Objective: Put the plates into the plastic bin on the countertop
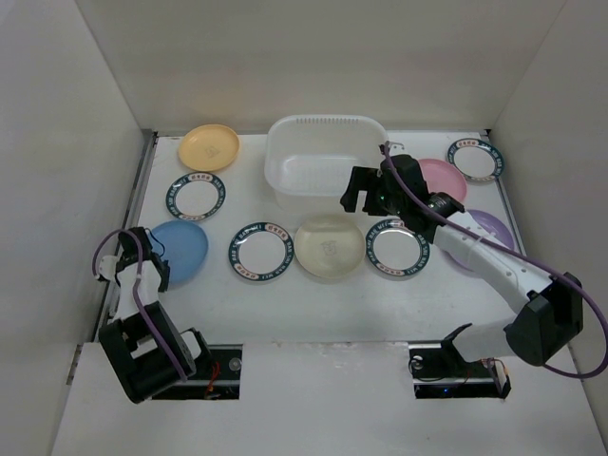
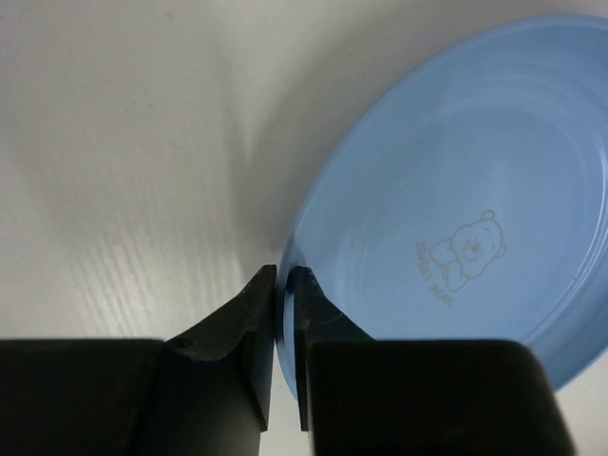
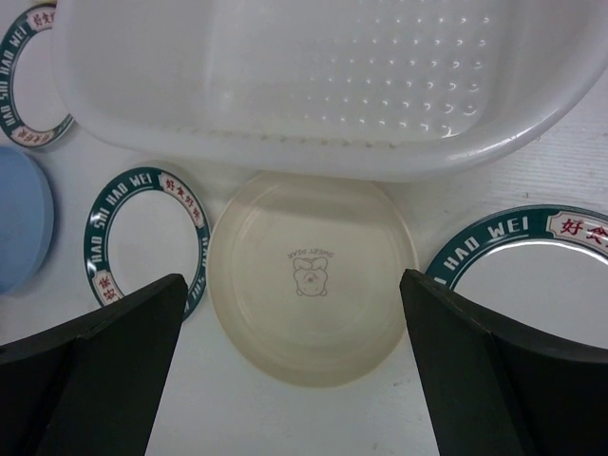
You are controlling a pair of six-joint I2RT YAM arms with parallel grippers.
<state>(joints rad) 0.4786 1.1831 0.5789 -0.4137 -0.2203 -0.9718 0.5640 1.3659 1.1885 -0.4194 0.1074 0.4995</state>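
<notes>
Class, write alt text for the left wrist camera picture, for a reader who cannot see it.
The left gripper has its two black jaws shut on the rim of the blue plate, seen close up from the wrist. The plate lies on the white countertop and has a small bear outline printed inside.

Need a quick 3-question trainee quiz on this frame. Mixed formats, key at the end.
1. True or false: the plastic bin already holds a plate.
2. Which plate's rim is the left gripper shut on? A: a yellow one. B: the blue plate. C: a pink one.
3. Fill in: in the right wrist view, the plate framed between the fingers of the open right gripper is the ___ one.

Key:
1. False, the bin is empty.
2. B.
3. Cream: it is the cream plate, just in front of the bin.
</notes>
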